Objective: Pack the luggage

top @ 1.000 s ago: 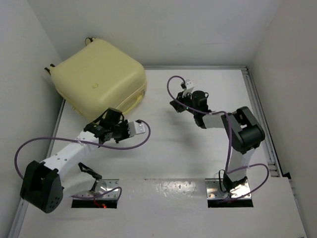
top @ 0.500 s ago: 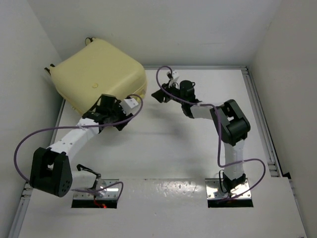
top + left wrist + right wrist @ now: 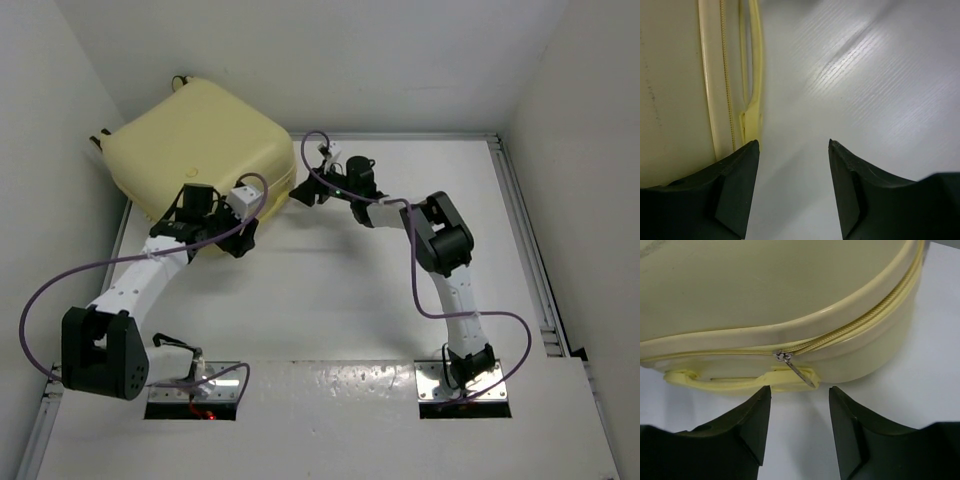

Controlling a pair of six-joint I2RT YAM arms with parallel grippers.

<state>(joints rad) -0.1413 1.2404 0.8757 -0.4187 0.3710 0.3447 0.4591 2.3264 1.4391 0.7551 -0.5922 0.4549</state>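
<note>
The luggage (image 3: 200,150) is a pale yellow hard-shell suitcase lying closed at the back left of the table, its zipper (image 3: 855,327) shut. My left gripper (image 3: 240,237) stands open at its near edge, empty, with the shell (image 3: 675,90) and side handle (image 3: 757,75) just left of the fingers. In the left wrist view that gripper (image 3: 792,145) frames only bare table. My right gripper (image 3: 300,193) is open at the suitcase's right front corner. In the right wrist view this gripper (image 3: 799,388) sits just short of the metal zipper pull (image 3: 796,371) and handle (image 3: 735,382), touching neither.
The white table (image 3: 350,290) is boxed in by white walls on the left, back and right. A metal rail (image 3: 522,225) runs along the right edge. Purple cables (image 3: 55,290) loop off both arms.
Both arms have swung toward the suitcase, the left one left and back, the right one left. Both grippers went from shut to open.
</note>
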